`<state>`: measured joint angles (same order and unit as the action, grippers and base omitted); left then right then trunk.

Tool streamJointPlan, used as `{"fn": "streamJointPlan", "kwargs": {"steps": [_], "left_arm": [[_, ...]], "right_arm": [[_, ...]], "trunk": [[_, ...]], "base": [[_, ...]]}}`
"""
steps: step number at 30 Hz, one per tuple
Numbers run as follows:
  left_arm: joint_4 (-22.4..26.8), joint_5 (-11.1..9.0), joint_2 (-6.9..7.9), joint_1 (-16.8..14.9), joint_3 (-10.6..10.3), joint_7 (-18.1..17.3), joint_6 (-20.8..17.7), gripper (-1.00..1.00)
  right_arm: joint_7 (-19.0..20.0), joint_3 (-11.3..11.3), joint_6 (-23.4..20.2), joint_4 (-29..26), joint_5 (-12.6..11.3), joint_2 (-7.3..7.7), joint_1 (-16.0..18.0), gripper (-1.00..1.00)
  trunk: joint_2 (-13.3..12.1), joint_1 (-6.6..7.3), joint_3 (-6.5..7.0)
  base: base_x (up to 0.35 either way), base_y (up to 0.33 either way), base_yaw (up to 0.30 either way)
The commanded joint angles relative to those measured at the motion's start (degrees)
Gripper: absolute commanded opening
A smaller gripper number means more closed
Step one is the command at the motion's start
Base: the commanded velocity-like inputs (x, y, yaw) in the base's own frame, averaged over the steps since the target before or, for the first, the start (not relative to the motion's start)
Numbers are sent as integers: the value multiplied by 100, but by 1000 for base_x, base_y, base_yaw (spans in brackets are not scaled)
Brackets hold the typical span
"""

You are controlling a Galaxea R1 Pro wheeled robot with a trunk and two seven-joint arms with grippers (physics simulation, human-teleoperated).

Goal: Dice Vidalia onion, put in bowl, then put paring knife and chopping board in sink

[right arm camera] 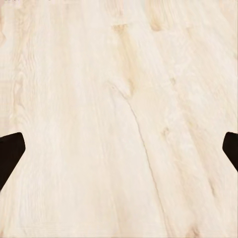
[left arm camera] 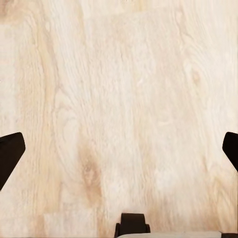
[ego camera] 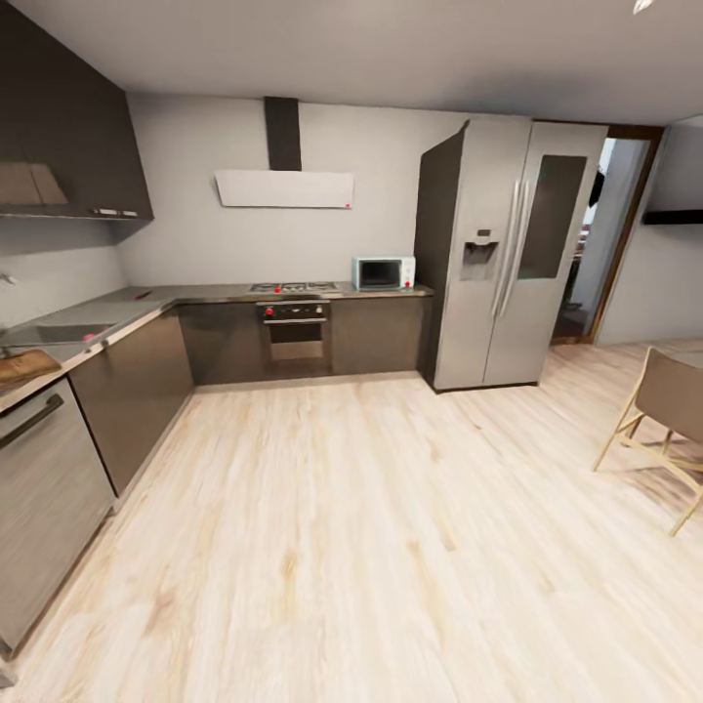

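In the head view the grey countertop runs along the left wall over dark cabinets. The sink is set into it, and the brown chopping board lies just nearer than the sink. A small slim red item lies near the counter's far corner; it is too small to tell whether it is the paring knife. The onion shows small and pink in the sink, at its near right edge; the bowl can't be made out. My left gripper and my right gripper both hang open over pale wooden floor, holding nothing.
A dishwasher front sits below the board. Oven, hob and microwave line the back wall, with a tall fridge to their right. A wooden chair stands at the right. Wide open floor lies ahead.
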<state>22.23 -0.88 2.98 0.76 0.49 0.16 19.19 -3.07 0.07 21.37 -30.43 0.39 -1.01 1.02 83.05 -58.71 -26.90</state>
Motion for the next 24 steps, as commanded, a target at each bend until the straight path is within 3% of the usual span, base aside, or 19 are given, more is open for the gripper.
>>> {"fn": "streamJointPlan", "kwargs": {"steps": [1, 17, 24], "left_arm": [[9, -9, 0, 3, 4, 2, 6, 100], [9, -9, 0, 3, 4, 2, 6, 100], [9, -9, 0, 3, 4, 2, 6, 100]], "right_arm": [[-19, 2, 17, 7, 5, -1, 3, 100], [-19, 2, 17, 8, 5, -4, 3, 100], [-19, 2, 17, 5, 5, 4, 3, 100]], "trunk": [[2, -2, -5], [2, -2, -5], [2, -2, -5]], "base": [[210, -180, 277], [210, -180, 276], [210, -180, 86]]}}
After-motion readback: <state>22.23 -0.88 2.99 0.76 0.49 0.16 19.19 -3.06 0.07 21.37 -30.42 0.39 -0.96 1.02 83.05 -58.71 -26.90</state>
